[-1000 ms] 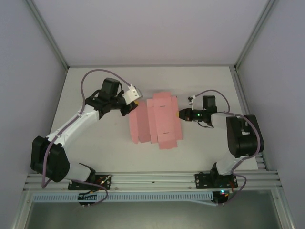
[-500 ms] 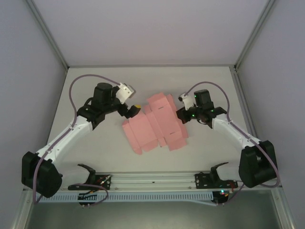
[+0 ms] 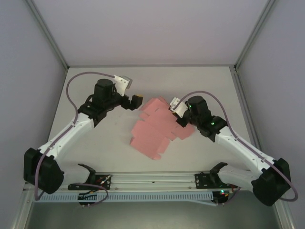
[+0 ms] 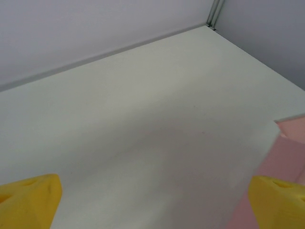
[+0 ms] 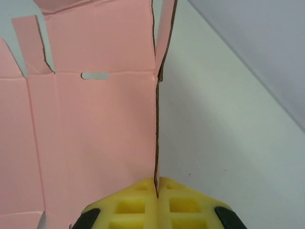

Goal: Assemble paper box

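Observation:
The paper box [image 3: 157, 131] is a flat pink die-cut sheet with flaps, lying skewed on the white table [image 3: 209, 86]. My right gripper [image 3: 181, 123] is at the sheet's right edge. In the right wrist view its yellow fingers [image 5: 138, 200] are shut on a raised edge of the pink card [image 5: 95, 129], which stands on end between them. My left gripper [image 3: 135, 101] hovers just off the sheet's far left corner, open. In the left wrist view its yellow fingertips [image 4: 28, 200] stand wide apart over bare table, and a pink corner [image 4: 291, 152] lies at the right.
Grey walls close the table at the back and on both sides, with metal posts [image 3: 50, 38] in the corners. An aluminium rail [image 3: 152, 179] carrying both arm bases runs along the near edge. Bare table lies behind the sheet and to its left.
My left gripper has opened and drawn back from the sheet. My right arm has risen, still pinching the card, and the sheet has turned.

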Controlling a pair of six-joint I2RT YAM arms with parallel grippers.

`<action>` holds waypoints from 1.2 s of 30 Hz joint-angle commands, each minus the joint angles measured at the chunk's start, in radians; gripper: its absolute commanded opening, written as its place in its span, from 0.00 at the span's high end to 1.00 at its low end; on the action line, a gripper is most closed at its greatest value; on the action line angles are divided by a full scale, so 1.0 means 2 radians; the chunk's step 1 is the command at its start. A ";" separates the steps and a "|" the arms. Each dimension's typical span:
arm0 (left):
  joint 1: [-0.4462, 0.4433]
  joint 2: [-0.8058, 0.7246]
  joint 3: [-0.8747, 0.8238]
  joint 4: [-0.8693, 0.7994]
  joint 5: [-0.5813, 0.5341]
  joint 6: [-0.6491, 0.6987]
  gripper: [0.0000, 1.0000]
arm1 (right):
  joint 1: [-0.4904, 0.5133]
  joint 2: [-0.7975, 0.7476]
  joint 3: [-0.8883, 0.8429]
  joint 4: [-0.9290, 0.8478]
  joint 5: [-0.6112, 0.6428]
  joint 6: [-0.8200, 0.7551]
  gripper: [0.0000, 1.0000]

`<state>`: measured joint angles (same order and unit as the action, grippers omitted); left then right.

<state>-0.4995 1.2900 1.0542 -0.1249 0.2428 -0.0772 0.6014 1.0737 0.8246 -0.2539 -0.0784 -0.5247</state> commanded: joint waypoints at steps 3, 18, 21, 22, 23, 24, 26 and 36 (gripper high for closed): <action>0.002 0.056 0.074 0.007 0.031 -0.059 0.00 | 0.014 -0.002 0.004 0.010 0.005 -0.042 1.00; -0.004 0.221 0.219 -0.063 0.133 -0.025 0.00 | 0.023 -0.004 -0.004 0.029 0.016 -0.041 1.00; -0.021 0.222 0.217 -0.076 0.163 0.004 0.00 | 0.023 -0.002 -0.003 0.029 0.032 -0.032 1.00; -0.027 0.212 0.206 -0.070 0.165 0.010 0.00 | 0.022 -0.001 -0.004 0.032 0.039 -0.030 1.00; -0.030 0.203 0.192 -0.062 0.167 0.017 0.00 | 0.022 -0.001 -0.004 0.035 0.045 -0.026 1.00; -0.034 0.194 0.180 -0.057 0.166 0.025 0.00 | 0.023 0.000 -0.004 0.038 0.052 -0.022 1.00; -0.041 0.177 0.159 -0.056 0.149 0.037 0.00 | 0.022 0.002 -0.001 0.038 0.059 -0.015 1.00; -0.099 0.179 0.154 -0.098 0.035 0.084 0.00 | 0.022 0.027 0.024 0.019 0.082 0.035 1.00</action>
<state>-0.6590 1.6497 1.3647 -0.2584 0.4072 0.0231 0.6426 1.1210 0.8253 -0.2333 0.0425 -0.5282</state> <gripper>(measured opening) 0.994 0.049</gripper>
